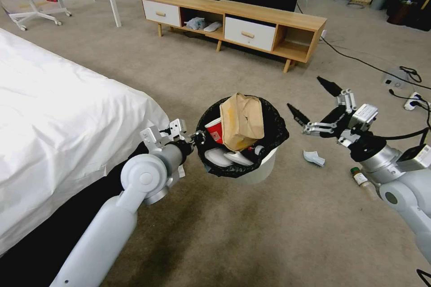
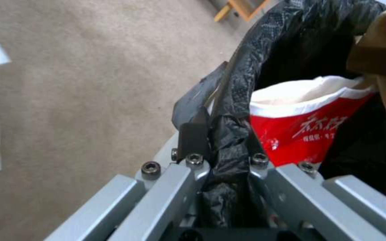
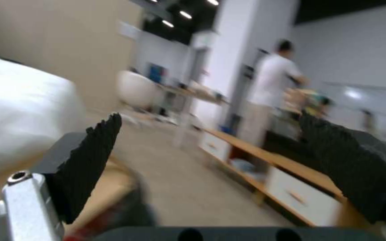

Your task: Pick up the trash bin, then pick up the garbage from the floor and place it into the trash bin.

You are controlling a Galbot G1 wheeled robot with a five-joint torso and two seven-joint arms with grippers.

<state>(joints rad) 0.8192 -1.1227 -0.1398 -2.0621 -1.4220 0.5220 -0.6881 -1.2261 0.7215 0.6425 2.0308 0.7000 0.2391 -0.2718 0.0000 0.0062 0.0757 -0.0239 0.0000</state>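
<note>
Left gripper (image 1: 197, 136) is clamped on the rim of the trash bin (image 1: 262, 168), pinching the black liner (image 1: 274, 132); the bin is held up off the carpet just beside the bed (image 1: 58, 116). Inside: brown paper bag (image 1: 241, 121) upright on top, red-white paper cup (image 1: 214, 130) against the left rim, white items below that I can't identify.

Right gripper (image 1: 314, 103) hangs to the bin's right, near but not touching, jaws wide apart, nothing between them.

Loose on the floor: white tissue (image 1: 314, 158) between the bin and the right arm, and a clear bottle (image 1: 362, 181) partly hidden under the right forearm. Cables and a power strip (image 1: 412, 101) lie further right. Wooden TV console (image 1: 233, 24) stands across the carpet, well apart.

Left wrist view adds detail: both fingers (image 2: 193, 137) squeeze bunched liner (image 2: 264, 50), cup (image 2: 307, 117) right behind the pinch, bag (image 2: 380, 50) edge above it.

Right wrist view: serrated pads (image 3: 90, 160) spread wide, pointing at the console (image 3: 291, 174); heavy blur, bed (image 3: 18, 110) off to one side.
</note>
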